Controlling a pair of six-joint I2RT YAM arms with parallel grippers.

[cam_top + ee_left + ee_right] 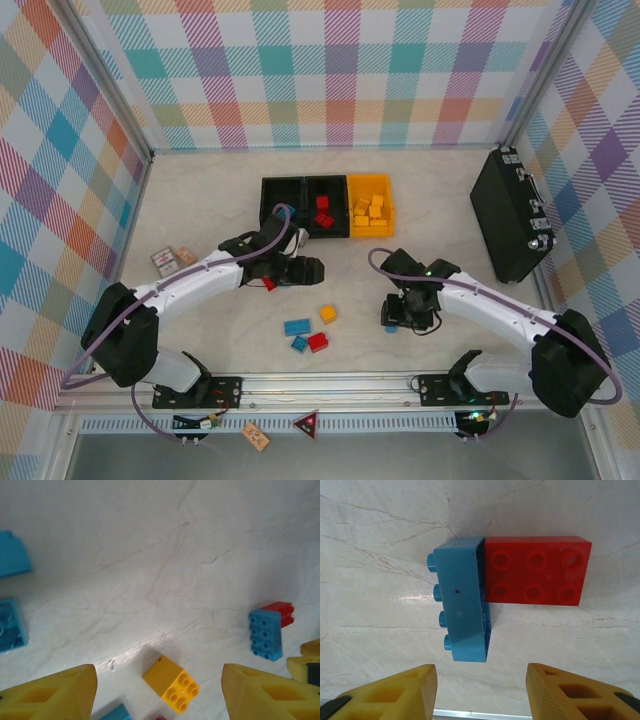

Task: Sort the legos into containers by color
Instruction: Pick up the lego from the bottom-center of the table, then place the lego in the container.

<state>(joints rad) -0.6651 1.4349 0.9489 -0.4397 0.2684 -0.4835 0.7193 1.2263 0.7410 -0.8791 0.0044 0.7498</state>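
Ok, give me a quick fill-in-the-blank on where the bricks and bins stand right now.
1. The bricks in the yellow bin are all ___.
2. The bricks in the middle black bin are ___.
3. In the right wrist view, a blue brick lies on its side against a ___ brick.
4. In the left wrist view, the brick between the fingers of the left gripper is ___.
Missing words: yellow; red; red; yellow.

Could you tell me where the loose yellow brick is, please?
Top view: the yellow brick lies on the table near the middle, beyond the red brick, right of the larger blue brick.
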